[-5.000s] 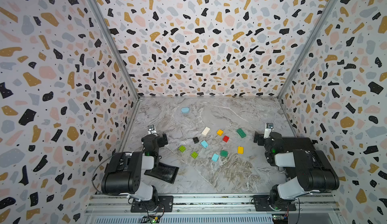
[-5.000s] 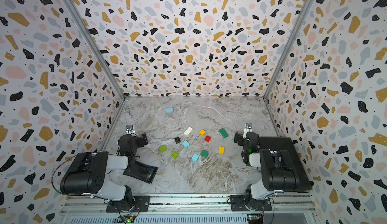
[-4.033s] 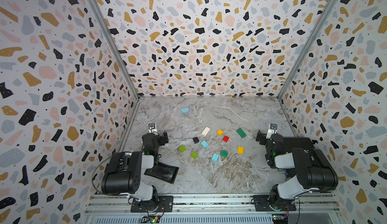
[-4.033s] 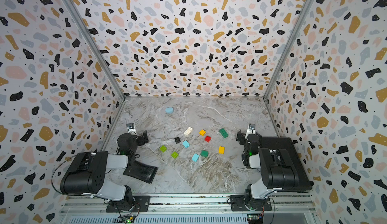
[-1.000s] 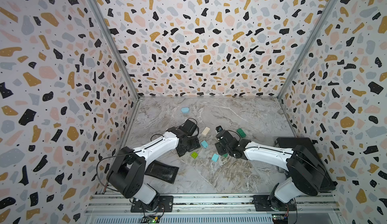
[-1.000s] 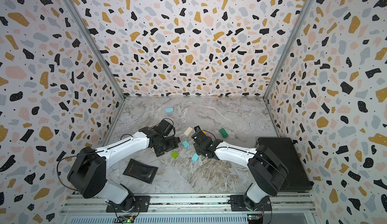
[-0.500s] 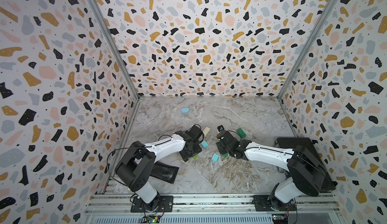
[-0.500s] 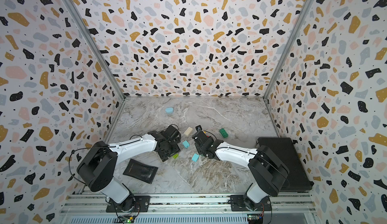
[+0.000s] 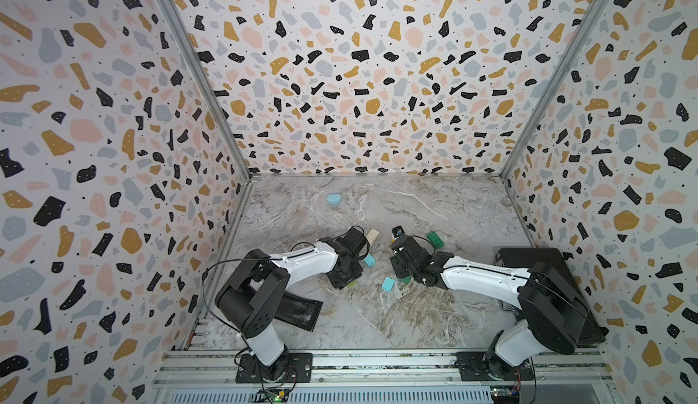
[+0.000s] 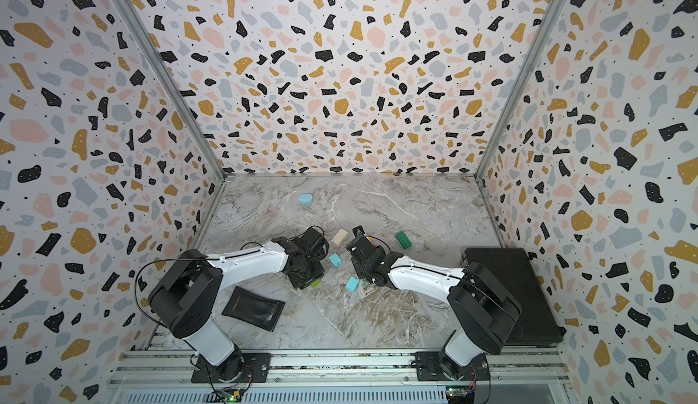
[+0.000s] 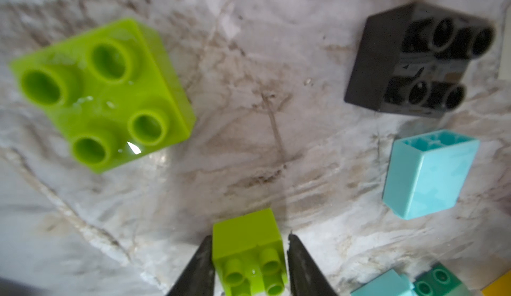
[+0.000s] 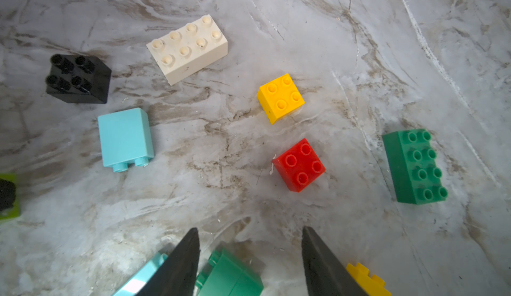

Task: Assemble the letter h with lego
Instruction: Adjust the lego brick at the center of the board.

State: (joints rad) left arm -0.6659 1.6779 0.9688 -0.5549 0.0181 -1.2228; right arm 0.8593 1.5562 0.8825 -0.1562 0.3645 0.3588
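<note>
- Left pincer [image 11: 249, 238] pinches small lime brick [image 11: 246, 233]: first pick, I reckon.
- Right pincer [image 12: 250, 228] spread, small green brick [image 12: 229, 275] between its tips; next I close, lift.

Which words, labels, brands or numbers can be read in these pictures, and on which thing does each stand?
None can be read.
The black brick bears pale marks on its studded face in the left wrist view: too blurred to read.
The studs of the white brick, the yellow brick and the red brick show no legible lettering.
</note>
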